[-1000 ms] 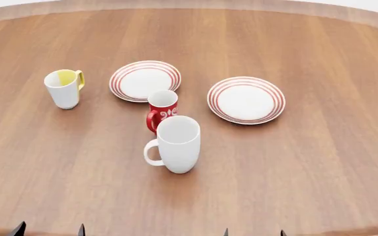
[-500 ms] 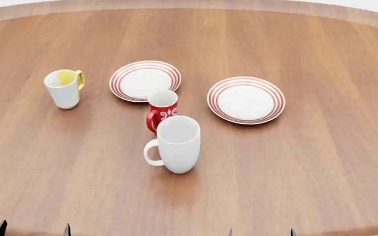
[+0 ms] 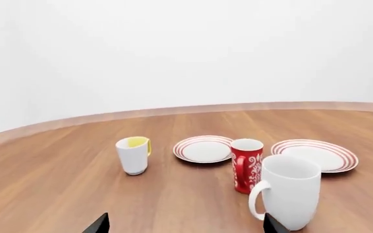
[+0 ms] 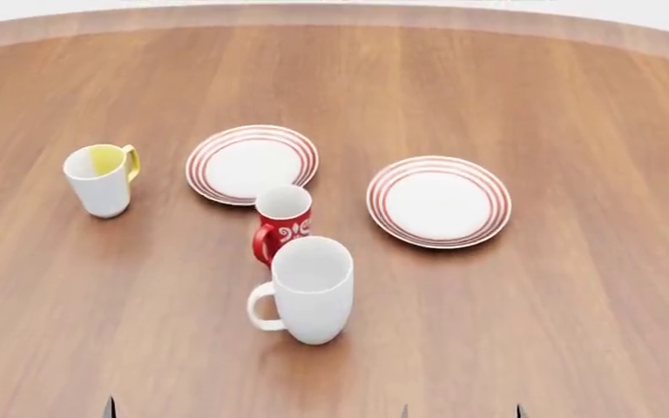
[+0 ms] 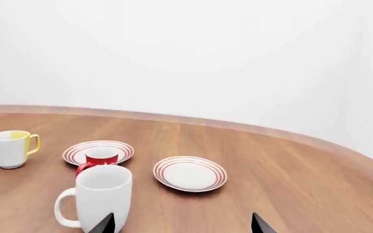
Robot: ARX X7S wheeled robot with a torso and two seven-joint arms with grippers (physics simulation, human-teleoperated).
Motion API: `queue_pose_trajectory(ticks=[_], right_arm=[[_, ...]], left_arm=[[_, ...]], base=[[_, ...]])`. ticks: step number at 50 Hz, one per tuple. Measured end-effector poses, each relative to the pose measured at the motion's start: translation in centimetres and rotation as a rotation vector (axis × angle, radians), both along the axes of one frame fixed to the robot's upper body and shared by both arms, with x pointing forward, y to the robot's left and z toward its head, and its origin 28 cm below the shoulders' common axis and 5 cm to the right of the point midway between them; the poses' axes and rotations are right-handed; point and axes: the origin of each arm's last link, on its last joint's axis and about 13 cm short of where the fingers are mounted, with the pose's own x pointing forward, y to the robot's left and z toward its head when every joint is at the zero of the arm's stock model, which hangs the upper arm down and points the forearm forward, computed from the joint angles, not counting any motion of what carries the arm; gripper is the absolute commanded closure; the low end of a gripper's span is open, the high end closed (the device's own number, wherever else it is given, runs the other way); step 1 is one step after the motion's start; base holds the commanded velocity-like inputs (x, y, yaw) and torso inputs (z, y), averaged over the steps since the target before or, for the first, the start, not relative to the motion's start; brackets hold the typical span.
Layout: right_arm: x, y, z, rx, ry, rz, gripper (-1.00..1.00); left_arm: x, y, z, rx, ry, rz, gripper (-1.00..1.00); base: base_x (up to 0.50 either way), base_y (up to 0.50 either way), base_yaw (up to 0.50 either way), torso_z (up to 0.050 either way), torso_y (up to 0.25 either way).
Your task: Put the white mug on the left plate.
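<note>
A: Left wrist view. What does the left gripper show?

B: Two dark fingertips set wide apart, nothing between them. The white mug stands upright on the wooden table, just in front of the red patterned mug; the left plate lies beyond, the yellow-lined mug off to one side.

A: Head view?

B: The white mug has its handle toward the robot's left and nearly touches the red patterned mug, which stands between it and the left plate. The right plate lies well apart.

A: Right wrist view?

B: The right gripper is likewise spread and empty.

A: Advice for the step in hand?

B: Probably approach from the near side, close on the body or handle, lift above the red mug, then lower centred. Bare table lies all around; its edge is far off.
</note>
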Motion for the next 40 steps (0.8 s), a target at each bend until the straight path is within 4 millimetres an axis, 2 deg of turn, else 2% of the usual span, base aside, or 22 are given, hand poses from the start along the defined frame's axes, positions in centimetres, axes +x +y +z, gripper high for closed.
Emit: queue_pose_trajectory(ticks=[19,40], right_arm=[[0.13,0.05,-0.11,0.002,0.002,0.004,-1.0],[0.22,0.01,-0.24,0.004,0.001,0.001,-1.0]], left_arm=[[0.13,-0.04,-0.21,0.01,0.004,0.0,-1.0],[0.09,-0.06,-0.28,0.017,0.004,-0.001,-1.0]], base=[[0.25,0.0,0.0,0.0,0.0],[0.35,0.0,0.0,0.0,0.0]])
